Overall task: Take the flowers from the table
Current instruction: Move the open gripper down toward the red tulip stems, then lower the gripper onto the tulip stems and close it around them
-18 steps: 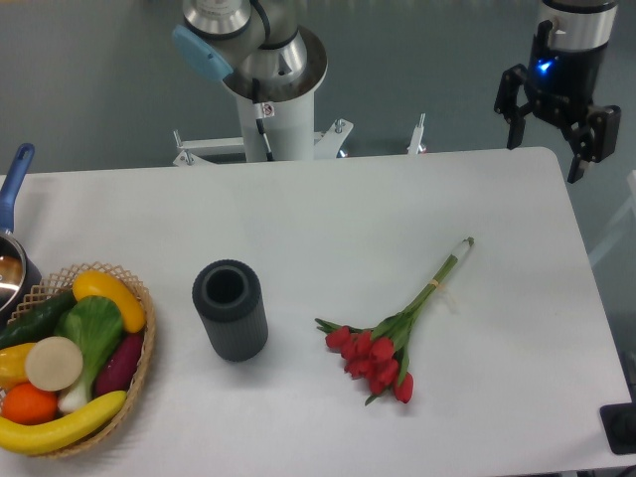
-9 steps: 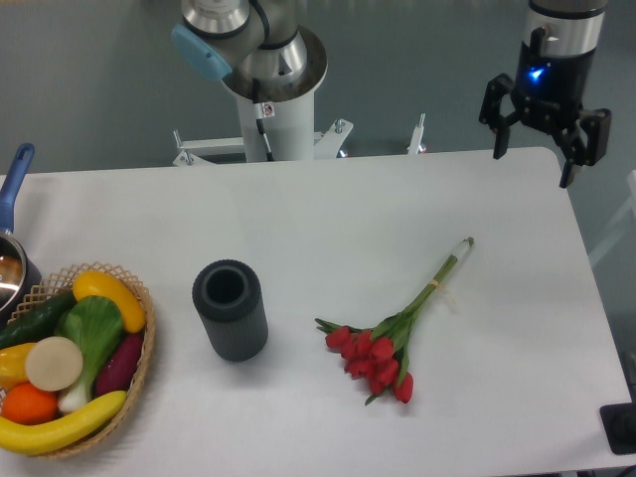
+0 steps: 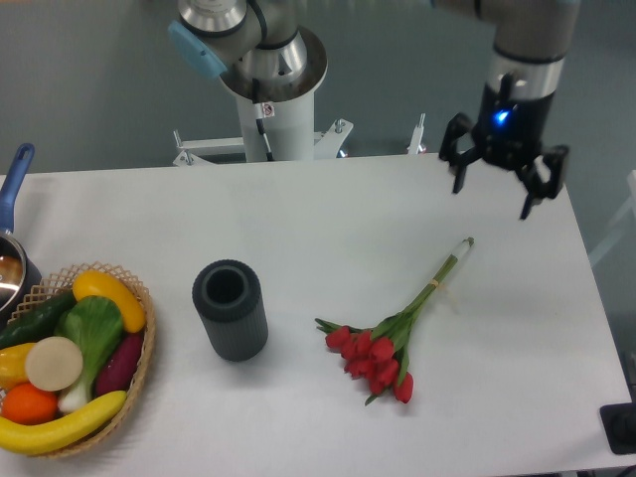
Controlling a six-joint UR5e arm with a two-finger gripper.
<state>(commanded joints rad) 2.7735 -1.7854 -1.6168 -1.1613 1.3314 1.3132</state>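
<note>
Flowers (image 3: 386, 336) lay flat on the table (image 3: 328, 209), right of centre, red buds toward seven o'clock and stems running up toward one o'clock. At one o'clock from the stem tips hung the gripper (image 3: 494, 194), fingers spread wide apart, holding nothing. At nine o'clock from the buds stood a dark cylinder (image 3: 230, 309), and farther left a basket (image 3: 140, 358) of produce.

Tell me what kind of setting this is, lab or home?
Likely a robot lab test bench: the arm's base is bolted behind a bare white table, with props laid out, flowers, a dark cylinder and a basket of produce.
</note>
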